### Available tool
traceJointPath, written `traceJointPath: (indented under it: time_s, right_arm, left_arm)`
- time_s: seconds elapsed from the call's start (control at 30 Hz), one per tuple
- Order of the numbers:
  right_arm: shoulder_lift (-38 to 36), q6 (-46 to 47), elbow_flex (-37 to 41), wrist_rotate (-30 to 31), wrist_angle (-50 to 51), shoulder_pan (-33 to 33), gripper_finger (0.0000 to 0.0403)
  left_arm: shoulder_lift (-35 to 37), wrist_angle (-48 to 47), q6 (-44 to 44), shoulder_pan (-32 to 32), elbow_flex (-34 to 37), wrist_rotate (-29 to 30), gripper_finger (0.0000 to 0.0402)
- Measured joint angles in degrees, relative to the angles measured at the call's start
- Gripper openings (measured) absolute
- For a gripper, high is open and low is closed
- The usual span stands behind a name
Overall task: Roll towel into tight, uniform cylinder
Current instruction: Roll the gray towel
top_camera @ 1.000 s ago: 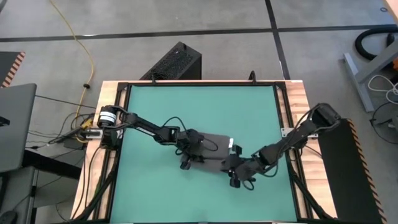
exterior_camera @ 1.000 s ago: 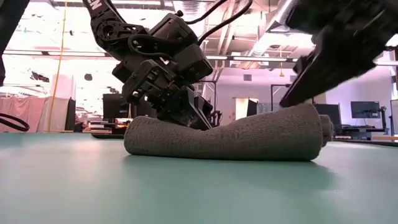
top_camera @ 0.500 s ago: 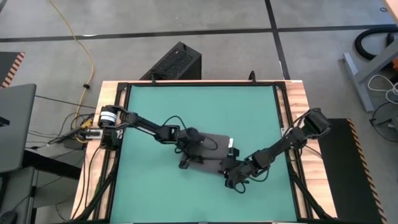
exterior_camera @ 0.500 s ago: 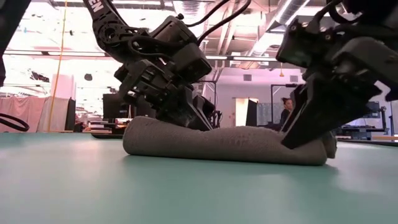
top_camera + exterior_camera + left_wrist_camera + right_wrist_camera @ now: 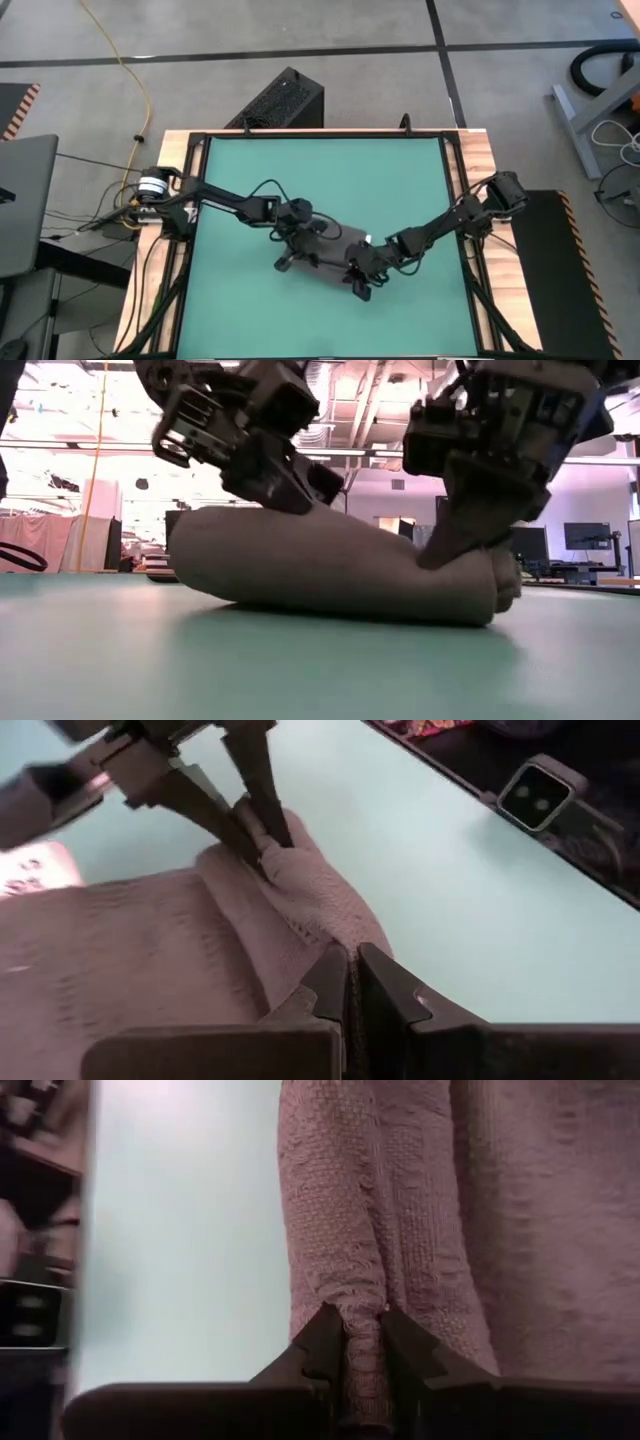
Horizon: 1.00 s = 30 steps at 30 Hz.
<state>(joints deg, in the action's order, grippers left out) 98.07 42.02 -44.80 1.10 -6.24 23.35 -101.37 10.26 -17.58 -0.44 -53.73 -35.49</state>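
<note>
On the green table the towel looks fatter than a moment ago. The left gripper is squeezed tight on one end. The right gripper has just pinched the other end, so rolling can go on

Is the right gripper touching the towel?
Touching. The right wrist view shows the right gripper with its jaws pinching a fold of the towel.

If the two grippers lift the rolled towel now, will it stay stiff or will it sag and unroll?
The towel looks soft: its roll is thick at one end and thinner at the other, so it will probably sag between the left gripper and the right gripper. Each pinches only a fold of cloth, so loose layers may unroll. Its knit surface seems unlikely to slip.
</note>
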Motion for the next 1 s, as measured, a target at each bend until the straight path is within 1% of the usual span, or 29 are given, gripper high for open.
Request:
traceJointPath:
  time_s: [0.07,0.2,0.33,0.4,0.43,0.5,0.57,0.6,0.67,0.73,0.83,0.9,0.97,1.0]
  right_arm:
    - [0.0,1.0,0.0,-1.0,-1.5,-0.2,0.006]
    - [0.0,4.5,1.2,-0.9,-3.6,-0.4,0.006]
    - [0.0,8.6,3.5,-1.0,-8.6,-0.6,0.006]
    - [0.1,9.8,4.9,-3.9,-9.4,-0.8,0.006]
    - [0.1,10.2,5.1,-4.3,-9.6,-0.8,0.006]
    - [0.1,11.2,5.3,-4.5,-9.5,-0.8,0.006]
    - [0.4,12.6,5.6,-4.9,-9.4,-0.9,0.006]
    - [0.5,13.2,5.7,-4.8,-9.6,-0.9,0.006]
    - [0.5,13.7,5.7,-4.7,-9.5,-0.8,0.006]
    - [0.5,14.1,5.7,-4.7,-9.5,-0.9,0.006]
    - [0.5,14.7,5.7,-4.7,-9.3,-0.9,0.006]
    - [0.5,15.0,5.7,-4.5,-9.2,-0.9,0.006]
    - [0.5,15.6,5.7,-4.5,-9.1,-1.3,0.006]
    - [0.5,15.9,5.7,-4.5,-9.2,-1.4,0.006]
  left_arm:
    - [1.7,-0.8,-1.3,-0.8,0.7,2.2,0.0001]
    - [4.7,-0.9,-1.9,-1.1,3.7,7.5,0.0001]
    - [5.0,-5.6,-1.3,-1.2,5.2,8.3,0.0007]
    - [4.3,-9.0,-1.4,-1.6,5.3,10.9,0.0025]
    - [4.1,-11.3,-1.5,-1.8,5.4,12.6,0.0037]
    - [3.8,-13.0,-2.6,-1.8,5.4,15.5,0.0066]
    - [5.1,-14.5,-3.1,-1.7,5.0,17.7,0.0096]
    - [5.9,-15.3,-2.8,-1.5,5.0,18.1,0.0109]
    - [7.8,-15.3,-3.1,-1.0,5.0,16.4,0.013]
    - [10.4,-14.7,-3.3,-1.0,5.0,15.2,0.0142]
    - [14.4,-14.3,-3.7,-1.2,5.0,14.9,0.0144]
    - [16.4,-12.8,-4.0,-2.0,5.0,12.8,0.0142]
    - [17.2,-7.8,-4.5,-3.9,5.8,10.1,0.0142]
    - [17.2,-4.6,-5.2,-5.5,6.6,9.7,0.0142]
